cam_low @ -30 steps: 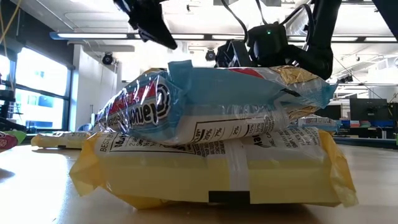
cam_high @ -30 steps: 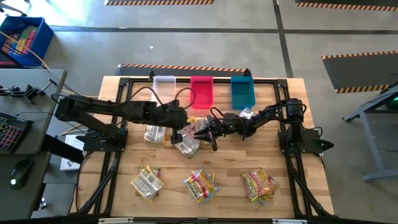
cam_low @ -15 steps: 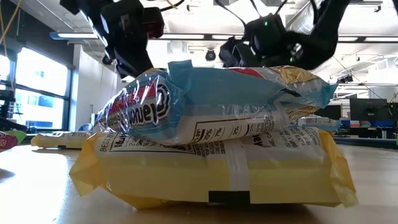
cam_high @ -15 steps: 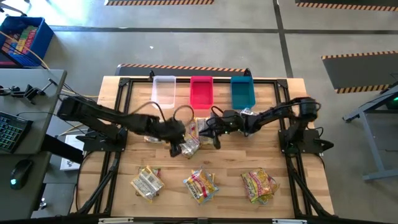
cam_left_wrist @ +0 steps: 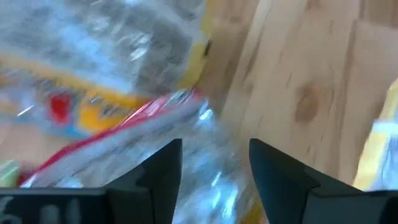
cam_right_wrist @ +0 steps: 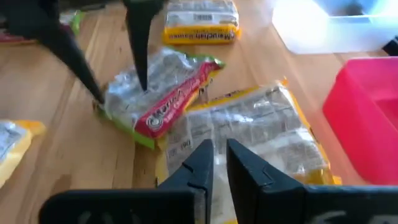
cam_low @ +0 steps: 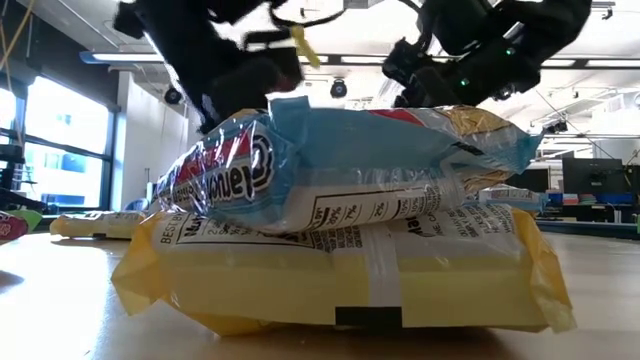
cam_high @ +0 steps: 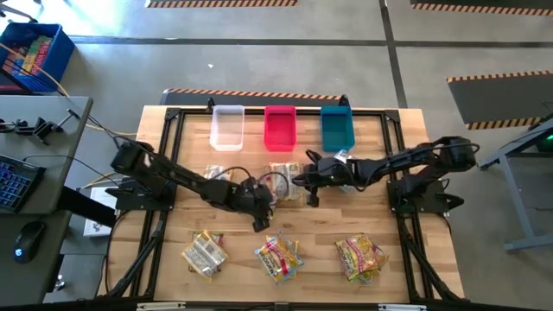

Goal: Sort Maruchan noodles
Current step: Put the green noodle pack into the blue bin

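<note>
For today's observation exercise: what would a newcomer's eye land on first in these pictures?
Probably the two dark arms meeting mid-table, the left gripper open over a red-and-green noodle packet, the right gripper close by. Next, the clear bin, red bin and teal bin lined along the far edge.

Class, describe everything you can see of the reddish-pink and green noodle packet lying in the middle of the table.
The reddish-pink packet is a flat, crinkly plastic wrapper with a clear silvery face, a red printed band along one side and green edging. It lies tilted on the wooden table, beside a yellow packet. The left gripper stands over it with open fingers, their tips down at the wrapper. In the high view it sits mid-table, below the red bin.
</note>
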Action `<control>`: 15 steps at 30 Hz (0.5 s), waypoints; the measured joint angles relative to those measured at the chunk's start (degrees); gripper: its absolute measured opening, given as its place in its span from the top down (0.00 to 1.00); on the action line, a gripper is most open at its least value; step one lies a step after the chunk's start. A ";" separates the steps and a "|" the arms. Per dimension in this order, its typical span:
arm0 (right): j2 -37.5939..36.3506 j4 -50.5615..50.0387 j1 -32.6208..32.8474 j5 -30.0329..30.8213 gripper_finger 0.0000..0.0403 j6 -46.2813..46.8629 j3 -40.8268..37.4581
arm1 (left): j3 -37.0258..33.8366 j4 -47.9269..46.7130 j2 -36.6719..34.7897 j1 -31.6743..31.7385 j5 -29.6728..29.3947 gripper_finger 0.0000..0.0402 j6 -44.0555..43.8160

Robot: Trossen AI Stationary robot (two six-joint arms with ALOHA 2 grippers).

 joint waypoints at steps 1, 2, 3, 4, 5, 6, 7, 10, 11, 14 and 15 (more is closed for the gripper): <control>-0.33 0.11 0.27 0.62 0.93 0.52 -0.53 | 0.58 -1.74 0.72 -0.21 -0.71 0.55 0.42; -0.65 -0.10 0.54 1.41 0.93 0.71 -0.97 | 1.30 -2.75 1.85 -0.36 -1.43 0.54 1.06; -0.80 -0.07 0.84 1.95 0.93 0.85 -1.19 | 2.13 -2.04 3.00 -0.49 -1.44 0.54 1.99; -1.00 -0.19 1.10 2.63 0.93 0.86 -1.45 | 2.37 -2.68 3.54 -0.58 -1.39 0.54 2.59; -1.07 -0.03 1.37 3.31 0.93 0.89 -1.48 | 3.07 -4.81 4.25 -0.58 -1.56 0.55 2.84; -1.27 0.21 1.62 3.60 0.93 0.95 -1.57 | 3.93 -5.09 5.13 -0.58 -1.68 0.56 2.84; -1.84 -0.13 1.84 3.65 0.93 0.98 -1.78 | 4.44 -5.59 5.93 -0.58 -1.70 0.57 2.92; -2.29 0.43 2.43 3.66 0.93 0.91 -1.66 | 5.17 -9.09 6.54 -0.67 -2.37 0.64 3.36; -2.73 -0.15 2.60 3.66 0.93 0.87 -1.76 | 5.32 -9.49 6.79 -0.70 -2.71 0.68 3.43; -3.07 0.48 2.71 3.40 0.93 0.90 -1.70 | 5.31 -11.87 6.38 -1.19 -2.94 0.80 4.76; -3.25 0.31 2.68 3.32 0.93 0.94 -1.74 | 5.35 -12.75 6.35 -1.35 -3.19 0.85 4.95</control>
